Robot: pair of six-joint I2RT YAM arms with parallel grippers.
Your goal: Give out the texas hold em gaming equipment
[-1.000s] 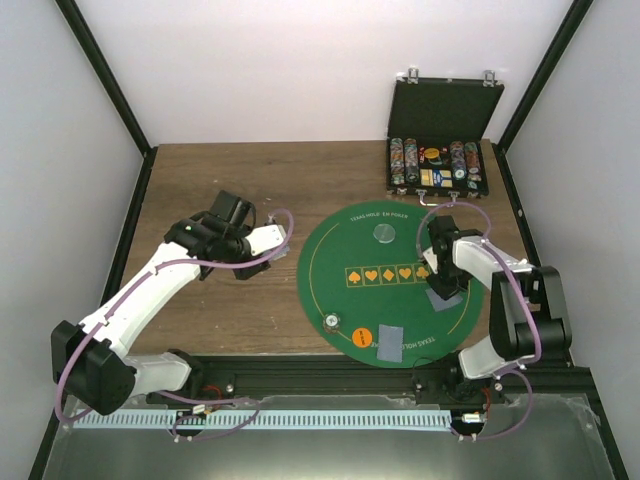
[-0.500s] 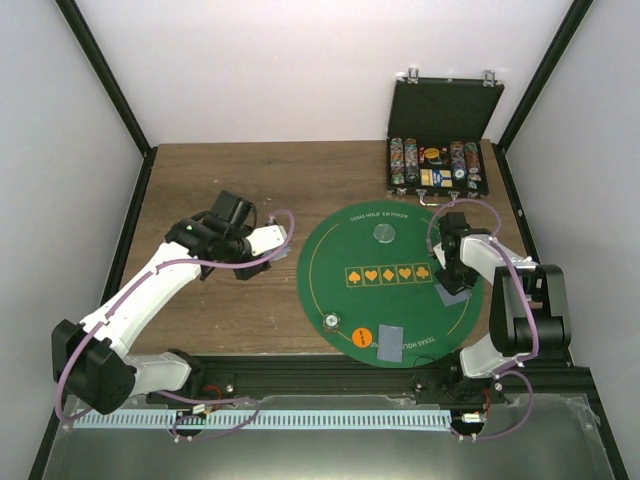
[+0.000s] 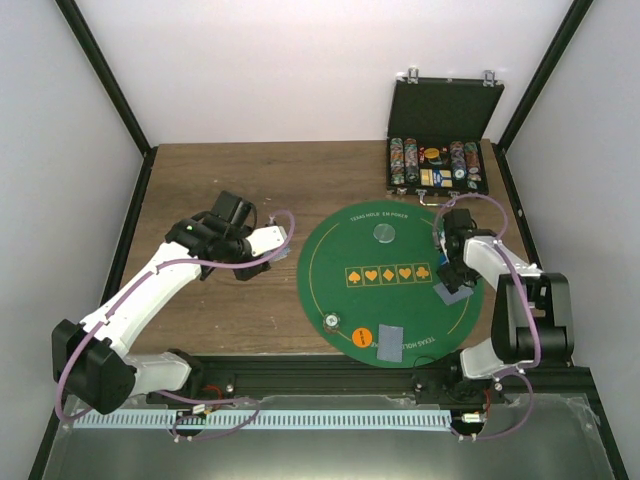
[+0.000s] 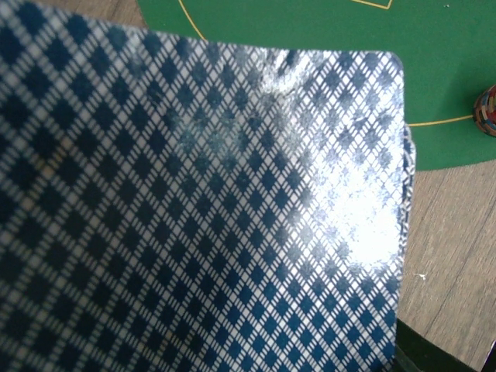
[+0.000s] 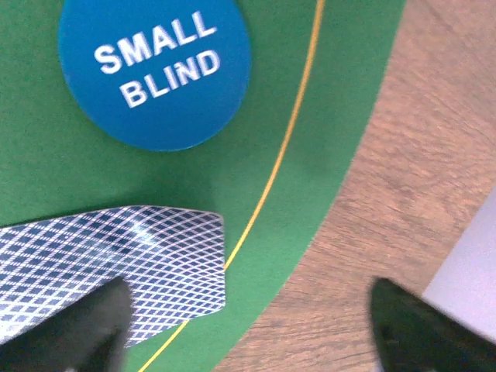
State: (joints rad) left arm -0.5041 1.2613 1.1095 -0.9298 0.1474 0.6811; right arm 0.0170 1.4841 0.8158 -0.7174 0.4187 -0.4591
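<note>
A deck of playing cards (image 4: 201, 209) with blue diamond-patterned backs fills the left wrist view and hides the fingers. My left gripper (image 3: 233, 232) is shut on it, above the wooden table left of the green mat (image 3: 330, 265). My right gripper (image 3: 452, 258) (image 5: 248, 341) stands open over the mat's right edge. One card (image 5: 116, 271) (image 3: 452, 292) lies face down on the felt by its left fingertip (image 5: 97, 325). A blue SMALL BLIND disc (image 5: 155, 74) lies just beyond it. Also on the mat are a grey disc (image 3: 385, 233), an orange disc (image 3: 361, 337), another card (image 3: 392, 343) and a striped chip (image 3: 330, 322) (image 4: 487, 111).
An open black case (image 3: 437, 165) holding rows of chips stands at the back right, just behind the mat. Bare wood table (image 3: 230, 180) lies left of the mat. Black frame posts and white walls close the space in on both sides.
My right gripper has gone from shut to open and let the card go onto the mat's right edge, shifting a little right and back. The left arm has not moved.
</note>
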